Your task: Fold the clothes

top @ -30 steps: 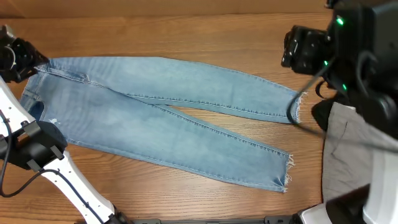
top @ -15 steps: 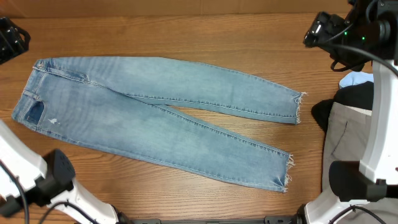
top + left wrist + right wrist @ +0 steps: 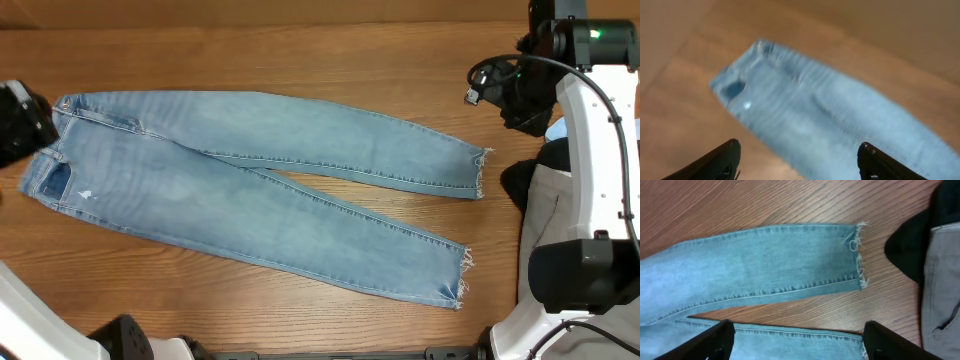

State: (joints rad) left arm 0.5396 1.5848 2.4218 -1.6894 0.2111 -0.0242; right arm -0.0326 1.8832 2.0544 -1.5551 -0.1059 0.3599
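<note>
Lying flat for folding, the jeans (image 3: pixel 260 190) sit untouched while the left gripper (image 3: pixel 799 151) near the waistband (image 3: pixel 100 115) and the right gripper (image 3: pixel 798 331) above a frayed hem (image 3: pixel 858 255) hover empty, jaws spread.

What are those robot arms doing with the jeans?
Two robot arms are folding clothes. The jeans lie spread flat on the table, not folded yet. The left gripper, near the waist, and the right gripper, near a frayed hem, are both open and hold nothing. Grey trousers wait at the right.
</note>
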